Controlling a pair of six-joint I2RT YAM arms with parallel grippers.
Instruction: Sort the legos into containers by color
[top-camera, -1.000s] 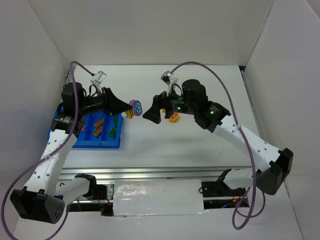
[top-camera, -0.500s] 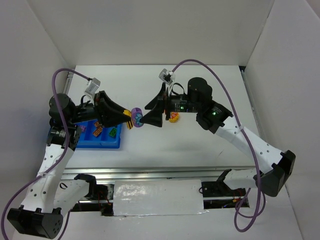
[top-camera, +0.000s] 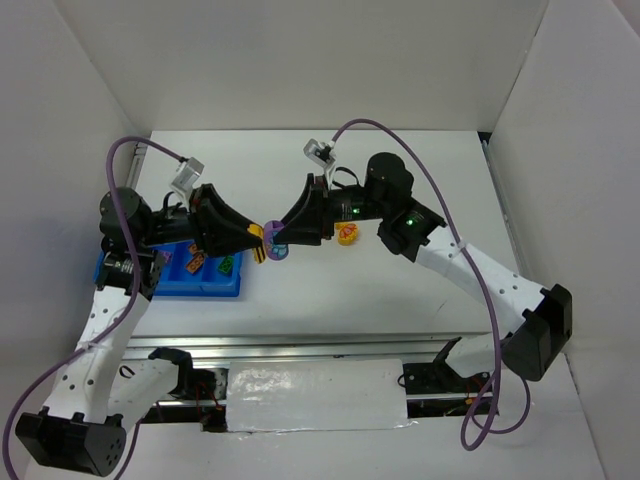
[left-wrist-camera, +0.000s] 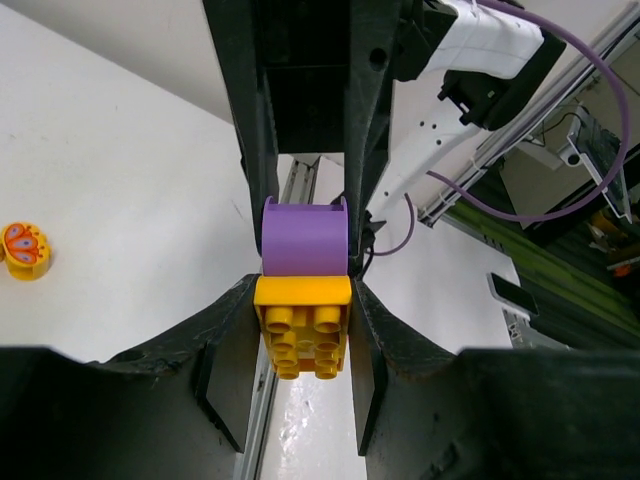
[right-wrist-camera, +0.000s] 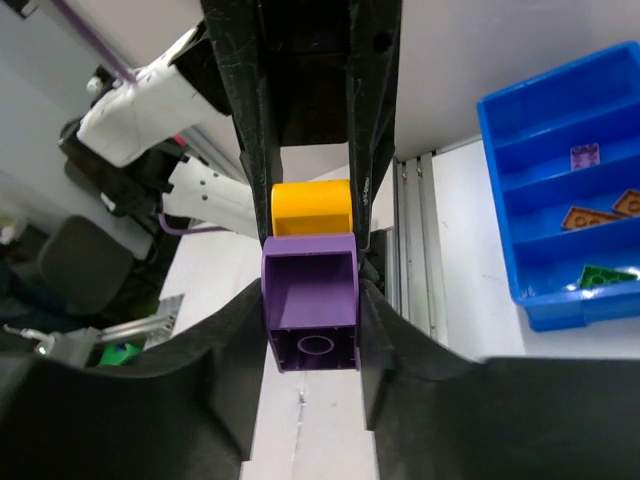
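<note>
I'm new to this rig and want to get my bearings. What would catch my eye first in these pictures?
Centre-stage, the left gripper and right gripper meet nose to nose over two joined bricks, the left clamped on the yellow one, the right on the purple one. The blue tray at the left holds a few pieces; a yellow-orange piece lies loose near the right gripper.

A white worktop (top-camera: 400, 290) is seen, closed in at the back and on both sides by plain white panels (top-camera: 300, 60). Along its near edge a metal rail (top-camera: 330, 345) is laid. Below the rail a white sheet (top-camera: 315, 395) is fixed, edged with silvery tape. In the right wrist view a dark office chair (right-wrist-camera: 65, 275) is seen off to the left, beyond the worktop.
</note>
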